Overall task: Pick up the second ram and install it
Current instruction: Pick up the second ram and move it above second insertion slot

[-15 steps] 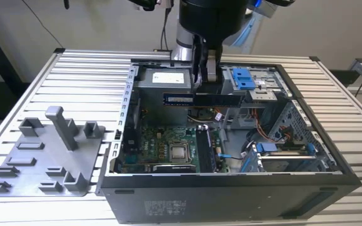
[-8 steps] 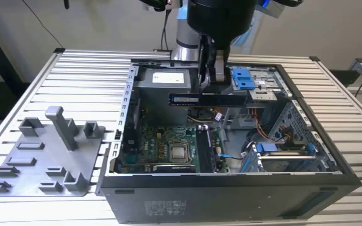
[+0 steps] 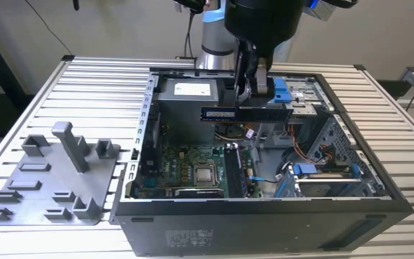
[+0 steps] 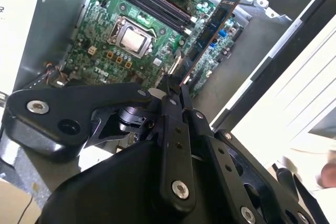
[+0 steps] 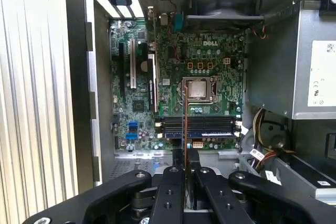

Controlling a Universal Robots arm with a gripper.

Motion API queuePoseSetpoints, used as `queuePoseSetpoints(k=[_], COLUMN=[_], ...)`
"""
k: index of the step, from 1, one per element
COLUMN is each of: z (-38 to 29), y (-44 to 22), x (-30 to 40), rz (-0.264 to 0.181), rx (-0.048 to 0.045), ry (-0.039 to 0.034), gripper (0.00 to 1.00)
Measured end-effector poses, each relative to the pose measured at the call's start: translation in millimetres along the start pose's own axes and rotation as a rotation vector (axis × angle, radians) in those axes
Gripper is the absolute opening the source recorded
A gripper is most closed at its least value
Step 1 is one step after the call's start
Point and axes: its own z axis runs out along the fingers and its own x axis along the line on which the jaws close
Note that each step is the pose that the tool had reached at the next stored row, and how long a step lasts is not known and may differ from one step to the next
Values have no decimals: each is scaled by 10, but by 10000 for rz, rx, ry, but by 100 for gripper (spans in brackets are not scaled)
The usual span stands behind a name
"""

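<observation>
My gripper (image 3: 254, 97) is shut on the second ram (image 3: 247, 114), a long dark board with black chips. It hangs level above the open computer case (image 3: 264, 216), over the motherboard (image 3: 178, 167). In the second wrist view the ram (image 4: 210, 30) juts out from my gripper (image 4: 170, 85) towards the board. In the first wrist view the ram (image 5: 185, 114) shows edge-on as a thin line rising from my gripper (image 5: 185, 156). It crosses the long black memory slots (image 5: 210, 126) next to the bare processor (image 5: 198, 88). The same slots (image 3: 234, 170) lie well below the ram.
A grey plastic fixture (image 3: 41, 189) with an upright post (image 3: 70, 143) stands on the slatted table at the exterior view's left. Inside the case are a grey power supply (image 3: 192, 89), blue drive-bay clips (image 3: 282, 91), loose cables (image 3: 315, 156) and a drive cage (image 3: 325, 181).
</observation>
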Motion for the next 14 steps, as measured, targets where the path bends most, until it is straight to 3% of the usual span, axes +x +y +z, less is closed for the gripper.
queuePoseSetpoints(k=[14], z=[5], y=[-183], x=[-5], rz=[0], rx=[0], ry=[0], gripper=[14])
